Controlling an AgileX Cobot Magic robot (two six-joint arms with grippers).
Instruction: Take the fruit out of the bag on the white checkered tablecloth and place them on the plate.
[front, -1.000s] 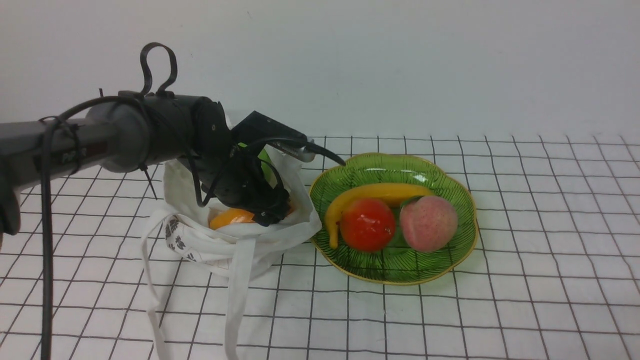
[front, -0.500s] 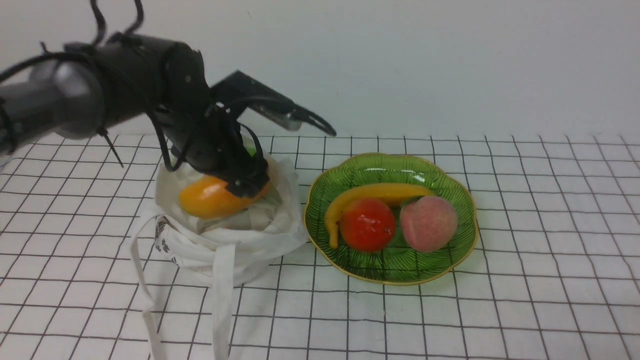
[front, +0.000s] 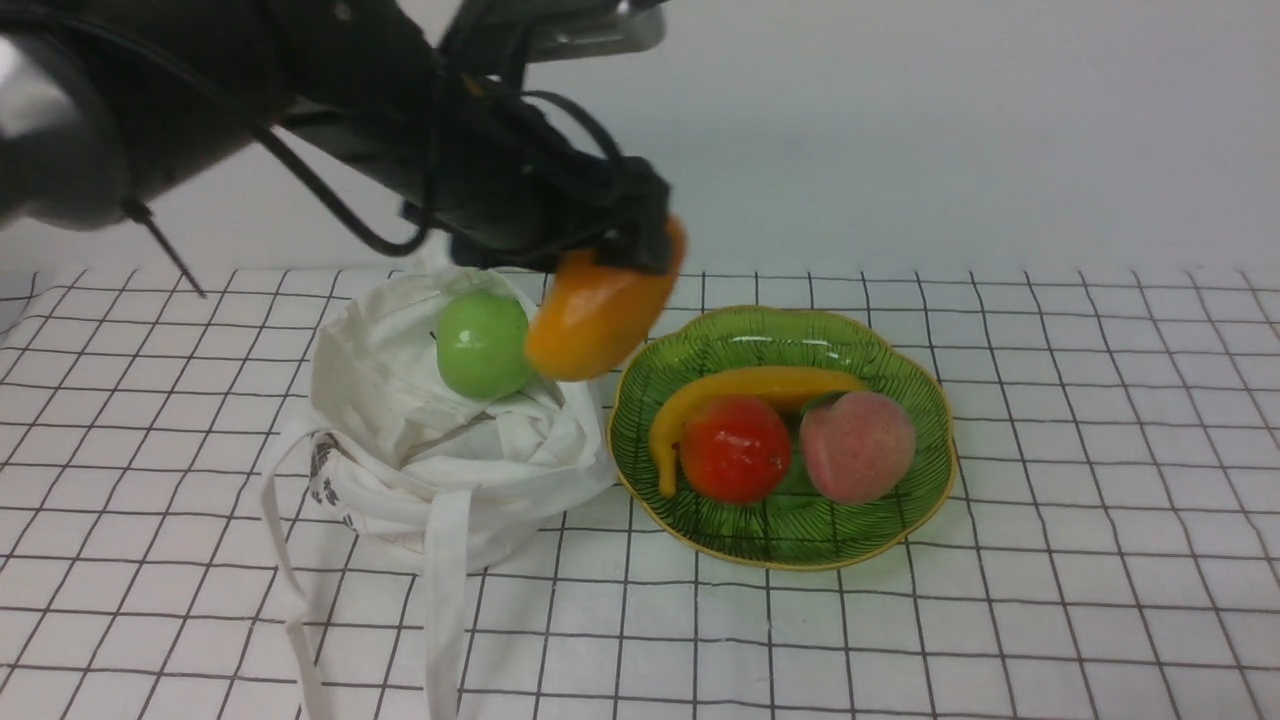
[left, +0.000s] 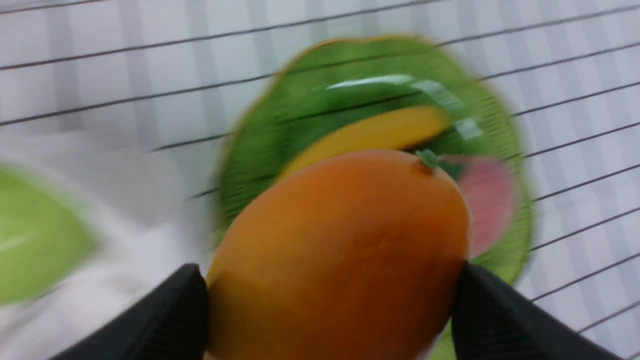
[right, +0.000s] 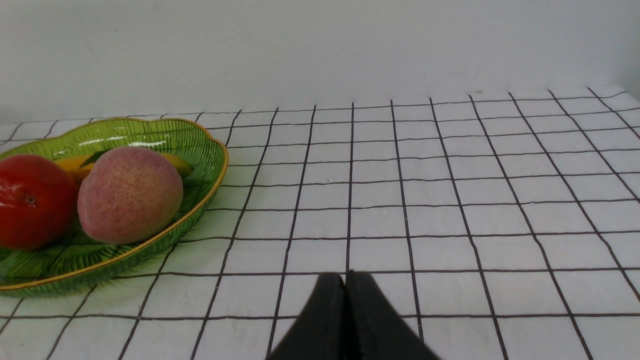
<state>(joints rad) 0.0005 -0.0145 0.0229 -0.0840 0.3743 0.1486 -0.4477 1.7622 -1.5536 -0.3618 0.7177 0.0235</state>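
My left gripper (front: 640, 245) is shut on the orange-yellow mango (front: 597, 310) and holds it in the air between the bag (front: 440, 440) and the plate (front: 860, 520). The left wrist view shows the mango (left: 345, 255) between both black fingers (left: 175, 320), with the plate (left: 300, 90) beyond it. The green apple (front: 482, 345) sits in the open top of the white bag. My right gripper (right: 345, 285) is shut and empty, low over the white checkered tablecloth (right: 450, 200), to the right of the plate (right: 210, 170). It is not seen in the front view.
The plate holds a yellow banana (front: 745, 385), a red tomato-like fruit (front: 735, 450) and a pink peach (front: 858, 445). The bag's long straps (front: 445, 610) trail toward the front edge. A pale wall stands behind the table.
My left gripper has lifted the mango up out of the bag and carried it right toward the plate. The apple in the bag has come into view.
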